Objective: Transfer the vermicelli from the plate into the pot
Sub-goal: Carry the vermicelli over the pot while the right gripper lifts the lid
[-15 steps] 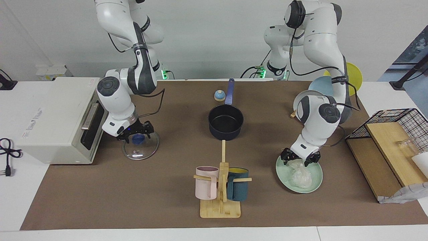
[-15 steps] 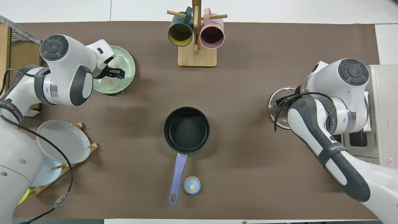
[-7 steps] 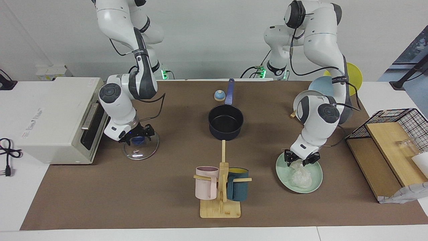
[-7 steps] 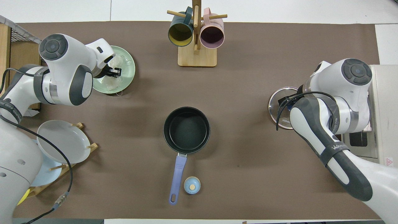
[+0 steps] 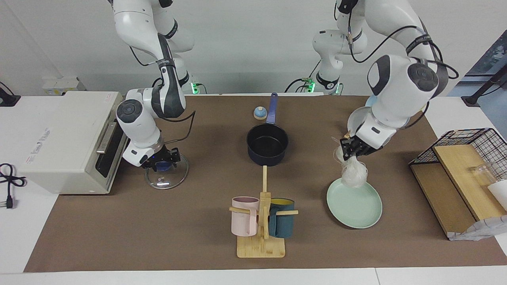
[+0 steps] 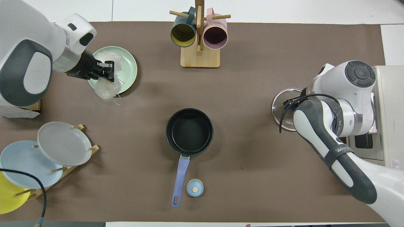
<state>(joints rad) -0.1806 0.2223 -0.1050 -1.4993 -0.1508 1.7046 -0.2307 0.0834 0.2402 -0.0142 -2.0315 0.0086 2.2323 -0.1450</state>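
The vermicelli (image 5: 353, 173) is a crinkly, glossy, see-through whitish clump of fine noodles, kind of like a wad of cellophane, with a few loose strands sticking out near the top. It's up in the air, hanging straight down from the left gripper (image 5: 351, 152), which is pinched shut on its top end. The bottom of the clump dangles just over the robot-side edge of the round pale mint-green plate (image 5: 354, 206), which looks bare. The small dark navy saucepan with the black inside and long blue handle (image 5: 267, 144) sits mid-table. The right gripper (image 5: 160, 160) is down at the blue knob of the glass lid (image 5: 166, 176) by the toaster oven; can't tell if it's actually gripping.
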